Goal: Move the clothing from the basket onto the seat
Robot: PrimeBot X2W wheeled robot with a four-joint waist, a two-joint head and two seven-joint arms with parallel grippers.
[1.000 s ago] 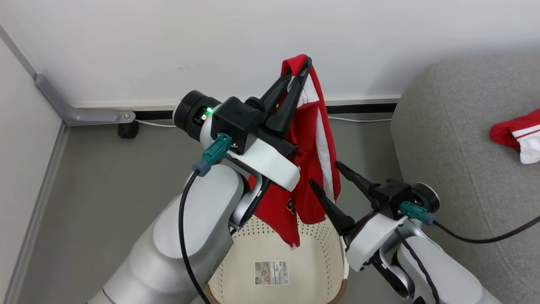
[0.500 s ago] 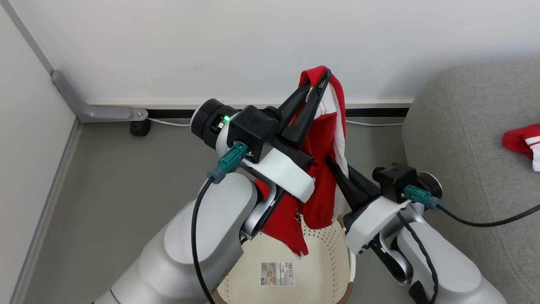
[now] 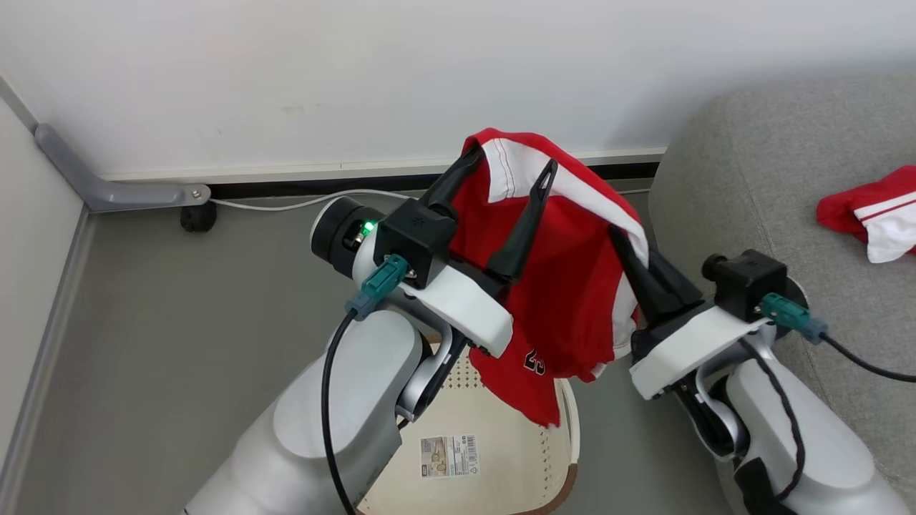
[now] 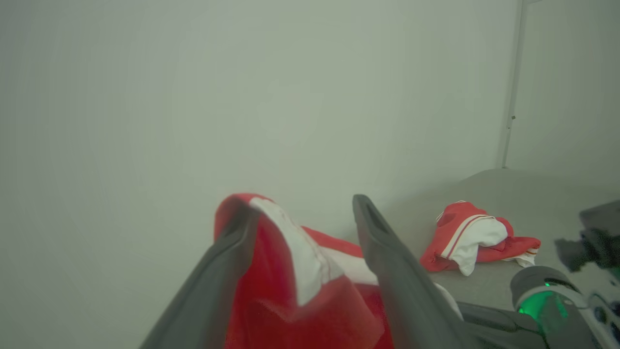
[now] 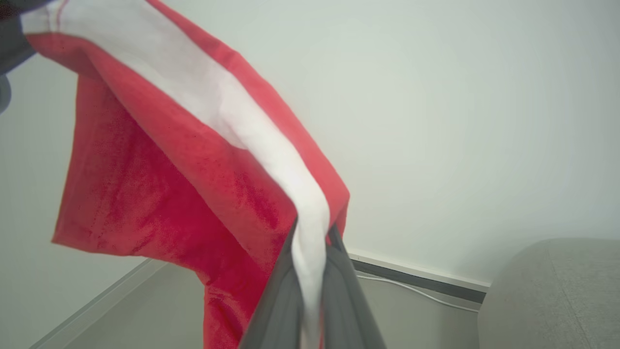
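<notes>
Both arms are raised over the basket (image 3: 519, 458), fingers pointing forward. The left gripper (image 3: 512, 159) is spread, with a garment (image 3: 565, 286) seemingly just draped over one finger. The right gripper (image 5: 314, 231) pinches its white stripe. The other garment (image 3: 866, 214) lies on the seat (image 3: 773, 164).

Even, diffuse light fills the head view, which is bright and sharp across the whole frame, with no glare. A faint soft shadow darkens the flat white wall (image 3: 358, 71) at the upper right, above the grey fabric-upholstered seat (image 3: 744, 186). A small green lamp (image 3: 368, 228) glows left of centre. The left wrist view is dimmer, with a greenish-grey cast. There the dark left fingers (image 4: 402, 291) and the red-and-white fabric garment (image 4: 271, 310) at the bottom are soft and out of focus. The right wrist view is brighter, with its wall washed pale. The dark right fingers (image 5: 273, 315) are blurred at the bottom edge.
</notes>
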